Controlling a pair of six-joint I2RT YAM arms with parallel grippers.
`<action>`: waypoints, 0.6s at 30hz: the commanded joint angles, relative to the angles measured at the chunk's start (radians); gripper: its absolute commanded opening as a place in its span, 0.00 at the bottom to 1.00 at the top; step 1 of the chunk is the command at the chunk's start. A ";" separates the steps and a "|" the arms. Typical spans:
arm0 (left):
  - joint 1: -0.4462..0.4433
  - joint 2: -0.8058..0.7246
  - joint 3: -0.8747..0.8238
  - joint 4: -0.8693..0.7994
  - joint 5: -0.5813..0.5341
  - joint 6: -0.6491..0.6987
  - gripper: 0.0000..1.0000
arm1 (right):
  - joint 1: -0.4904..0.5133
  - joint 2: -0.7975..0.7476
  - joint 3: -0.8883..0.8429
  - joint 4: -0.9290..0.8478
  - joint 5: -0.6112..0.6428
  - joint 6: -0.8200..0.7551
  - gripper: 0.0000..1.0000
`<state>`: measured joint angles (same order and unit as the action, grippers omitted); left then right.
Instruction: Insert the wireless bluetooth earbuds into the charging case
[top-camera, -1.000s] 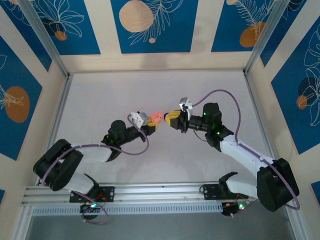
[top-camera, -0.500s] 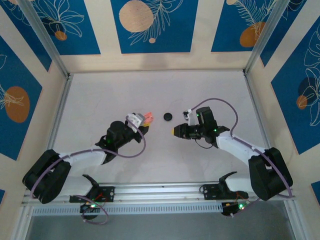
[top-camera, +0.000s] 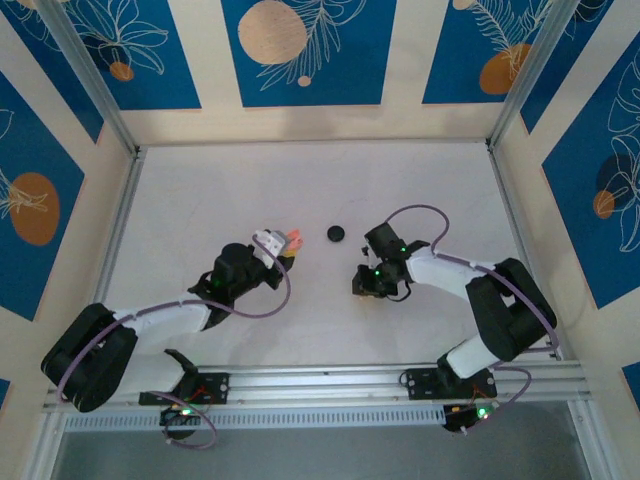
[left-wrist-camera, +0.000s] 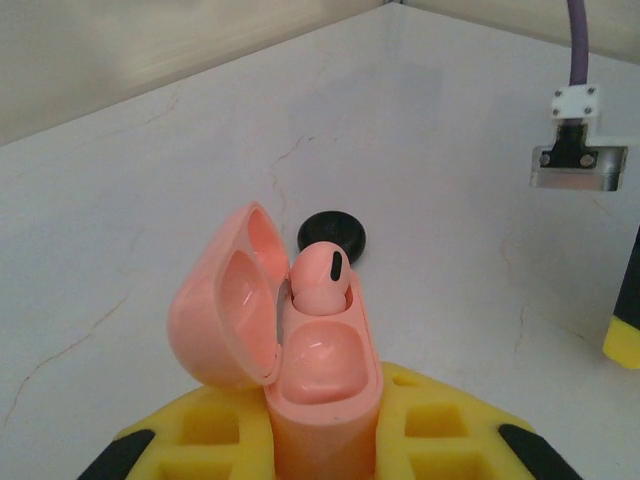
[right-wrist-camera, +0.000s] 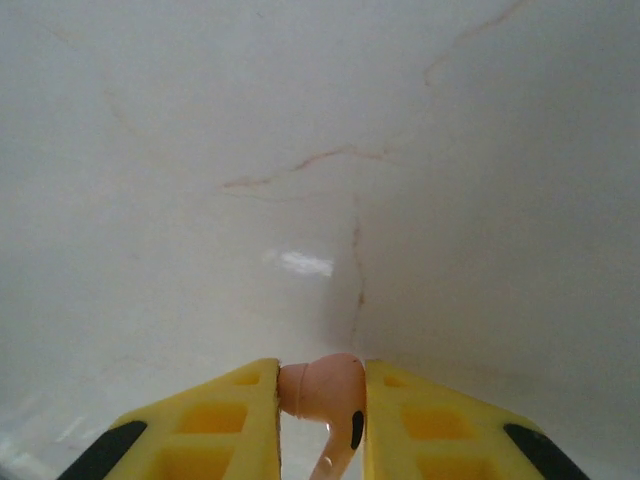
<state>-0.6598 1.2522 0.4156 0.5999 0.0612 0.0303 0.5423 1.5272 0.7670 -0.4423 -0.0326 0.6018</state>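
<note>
Earbuds, two, pale pink: first earbud (left-wrist-camera: 318, 280) seated in open charging case (left-wrist-camera: 322, 385); second earbud (right-wrist-camera: 322, 390) pinched by right gripper (right-wrist-camera: 322, 402) above tabletop (top-camera: 200, 200). Left gripper (top-camera: 289, 249) clamps single case near tabletop centre; one black disc (left-wrist-camera: 331, 234) just beyond.

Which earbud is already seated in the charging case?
The earbud standing in the far socket of the open charging case, which the left claw holds. The other earbud is pinched in the right claw, apart from the case.

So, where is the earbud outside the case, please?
The earbud is pinched in the right gripper, seen in the right wrist view, right of the black disc.
</note>
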 joint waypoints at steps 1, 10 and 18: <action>-0.004 -0.024 -0.007 -0.015 -0.018 0.020 0.10 | 0.030 0.033 0.062 -0.128 0.098 -0.017 0.28; -0.003 -0.035 -0.009 -0.034 -0.028 0.031 0.10 | 0.077 0.028 0.233 -0.382 0.206 0.020 0.45; 0.008 -0.069 -0.023 -0.057 -0.035 0.034 0.10 | 0.104 -0.021 0.241 -0.388 0.073 0.212 0.35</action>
<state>-0.6579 1.2072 0.4030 0.5552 0.0422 0.0376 0.6300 1.5341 1.0237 -0.8085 0.1081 0.7174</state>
